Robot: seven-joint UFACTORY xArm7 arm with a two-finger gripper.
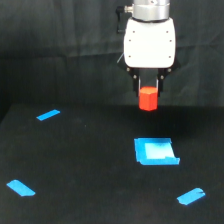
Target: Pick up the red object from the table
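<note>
The hand (148,86) is gripping the red object (148,98), its dark fingers (140,85) clamped on the object's upper part. The object is hanging clear above the black tabletop (90,165), behind the blue square patch (155,151). Judged from this, the lift step is underway; the next move is calling for a steady hold. The arm is pointing straight down, wrist vertical

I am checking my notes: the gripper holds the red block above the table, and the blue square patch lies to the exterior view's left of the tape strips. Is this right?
Not quite. The gripper does hold the red block above the table, but the blue square patch does not lie left of all the tape strips: the exterior view shows two strips on its left and one on its right.
</note>
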